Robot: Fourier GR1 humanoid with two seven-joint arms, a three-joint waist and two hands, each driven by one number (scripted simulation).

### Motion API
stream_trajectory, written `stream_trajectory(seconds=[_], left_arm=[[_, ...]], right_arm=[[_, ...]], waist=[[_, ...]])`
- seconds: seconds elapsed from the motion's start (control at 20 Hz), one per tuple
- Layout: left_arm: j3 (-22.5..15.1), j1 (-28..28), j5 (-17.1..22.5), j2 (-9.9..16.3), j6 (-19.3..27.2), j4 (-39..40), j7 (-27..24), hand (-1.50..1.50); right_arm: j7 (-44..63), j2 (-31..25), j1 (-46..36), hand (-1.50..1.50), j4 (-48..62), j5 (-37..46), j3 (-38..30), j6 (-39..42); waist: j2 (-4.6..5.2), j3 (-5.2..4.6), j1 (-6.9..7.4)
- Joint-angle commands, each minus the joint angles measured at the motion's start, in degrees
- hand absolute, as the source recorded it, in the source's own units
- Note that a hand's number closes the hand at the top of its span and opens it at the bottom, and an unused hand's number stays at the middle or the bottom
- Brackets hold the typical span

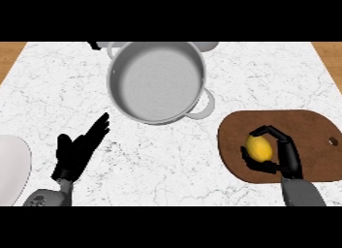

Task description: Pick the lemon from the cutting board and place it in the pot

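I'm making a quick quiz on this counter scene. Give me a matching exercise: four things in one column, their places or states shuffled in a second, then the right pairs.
Things:
1. lemon
2. pot
3. cutting board
4. left hand

Places or states:
A. open, fingers straight, holding nothing
B. brown, at the counter's right
C. grey, nothing inside, at the far middle
D. yellow, inside the right hand's curled fingers

Pairs: 1-D, 2-C, 3-B, 4-A
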Motion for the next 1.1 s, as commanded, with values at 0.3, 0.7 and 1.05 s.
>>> stream_trajectory(seconds=[0.3,0.7,1.05], left_arm=[[1.2,-1.8,0.0,-0.2,-0.5,-2.8,4.5,0.0],[-0.4,-0.9,-2.1,-2.7,1.1,-4.3,5.3,0.0],[1.8,0.9,-0.4,-0.4,-2.5,-4.6,4.2,0.0]], right_arm=[[21.3,4.9,7.8,1.5,-27.5,14.9,10.8,-16.0],[46.0,7.1,6.1,1.5,-43.2,37.8,20.1,-17.0],[68.3,9.3,-11.2,1.5,-45.4,49.3,22.5,-3.8]], waist=[[0.48,1.03,0.46],[0.47,1.02,0.75],[0.59,1.02,1.46]])
